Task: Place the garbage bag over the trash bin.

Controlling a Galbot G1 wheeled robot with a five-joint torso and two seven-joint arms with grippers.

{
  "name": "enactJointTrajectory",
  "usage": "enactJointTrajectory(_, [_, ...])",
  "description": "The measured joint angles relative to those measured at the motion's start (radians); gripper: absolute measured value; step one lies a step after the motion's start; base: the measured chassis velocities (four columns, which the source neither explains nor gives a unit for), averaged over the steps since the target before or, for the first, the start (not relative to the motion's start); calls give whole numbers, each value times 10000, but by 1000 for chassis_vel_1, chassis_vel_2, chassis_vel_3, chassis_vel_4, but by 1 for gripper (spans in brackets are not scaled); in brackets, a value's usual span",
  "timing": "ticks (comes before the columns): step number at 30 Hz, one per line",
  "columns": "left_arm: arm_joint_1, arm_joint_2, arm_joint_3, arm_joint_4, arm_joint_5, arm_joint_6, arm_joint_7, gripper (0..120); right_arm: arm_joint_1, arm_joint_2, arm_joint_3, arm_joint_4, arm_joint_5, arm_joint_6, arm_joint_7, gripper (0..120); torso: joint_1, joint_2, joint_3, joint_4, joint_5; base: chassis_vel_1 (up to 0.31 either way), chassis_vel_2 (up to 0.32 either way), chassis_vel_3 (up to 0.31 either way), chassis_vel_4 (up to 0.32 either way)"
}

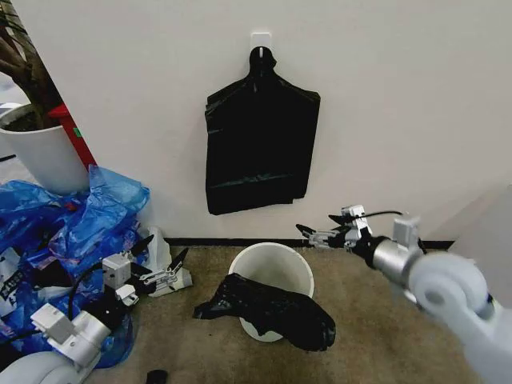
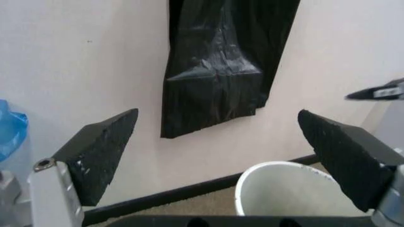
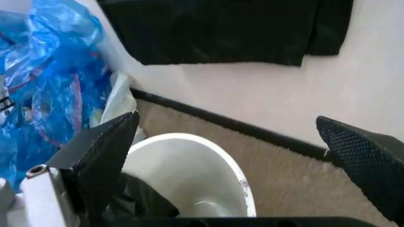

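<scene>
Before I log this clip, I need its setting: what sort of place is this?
Probably an indoor room corner: carpeted floor against a plain wall, a trash bin draped with a garbage bag, and blue plastic bags piled nearby.

The robot's left arm, a white and grey jointed limb, reaches in from the lower left, its left gripper (image 1: 162, 254) held low and to the left of the small round cream-white plastic trash bin (image 1: 272, 270), black wedge-shaped fingers (image 2: 101, 153) spread wide apart with nothing between them. The right arm, with a bulky white rounded shoulder link and a grey metal wrist, stretches in from the lower right; its right gripper (image 1: 318, 230) hangs just above and to the right of the bin's rim, its dark textured fingers (image 3: 104, 161) likewise splayed wide and empty.
</scene>
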Motion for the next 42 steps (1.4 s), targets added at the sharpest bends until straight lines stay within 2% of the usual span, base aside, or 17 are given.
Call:
enactJointTrajectory(5, [1, -143, 217, -58, 163, 34, -114, 100, 1324, 248, -1236, -936, 465, -75, 870, 100, 0, 0, -1, 0, -3, 0, 0, 0, 0])
enactJointTrajectory(7, [-2, -154, 261, -58, 192, 34, -122, 100, 1535, 248, -1424, -1079, 575, -77, 939, 100, 0, 0, 0, 0, -2, 0, 0, 0, 0])
enactJointTrajectory(13, [-69, -158, 498, -166, 318, 96, -275, 100, 3229, 57, -3370, -2166, 991, -77, 1166, 100, 0, 0, 0, 4, -5, 0, 0, 0, 0])
enactJointTrajectory(14, [-69, -158, 498, -166, 318, 96, -275, 100, 3229, 57, -3370, -2166, 991, -77, 1166, 100, 0, 0, 0, 4, -5, 0, 0, 0, 0])
enactJointTrajectory(15, [-115, -119, 500, -175, 318, 104, -283, 100, 3628, -48, -4020, -2507, 1027, -76, 1110, 100, 0, 0, -2, 1, -6, 0, 0, 0, 0])
enactJointTrajectory(19, [-144, -53, 460, -192, 318, 111, -285, 100, 4402, -165, -5259, -3192, 1415, -76, 1138, 100, 0, 0, -1, -1, -4, 0, 0, 0, 0])
enactJointTrajectory(22, [-144, -83, 354, -202, 275, 99, -319, 100, 5169, -235, -6279, -3540, 2528, -76, 1790, 100, 0, 0, -1, 0, -2, 0, 0, 0, 0])
enactJointTrajectory(24, [-145, -90, 339, -202, 264, 98, -322, 100, 5266, -235, -6384, -3565, 2711, -76, 1922, 100, 0, 0, -1, 0, -3, 0, 0, 0, 0])
enactJointTrajectory(29, [-397, -138, 280, -154, 151, 103, -566, 100, 6402, 162, -7803, -4060, 4495, -76, 3667, 100, 0, 0, -1, 4, -4, 0, 0, 0, 0])
enactJointTrajectory(35, [-949, -47, 329, -134, -107, 339, -969, 100, 6554, 618, -8452, -4343, 5044, -76, 4614, 100, 0, 0, -1, -1, -3, 0, 0, 0, 0])
enactJointTrajectory(42, [-960, -107, 322, -179, -176, 366, -1000, 100, 6484, 818, -8660, -4618, 5099, -72, 4940, 100, 0, 0, -1, 1, -4, 0, 0, 0, 0])
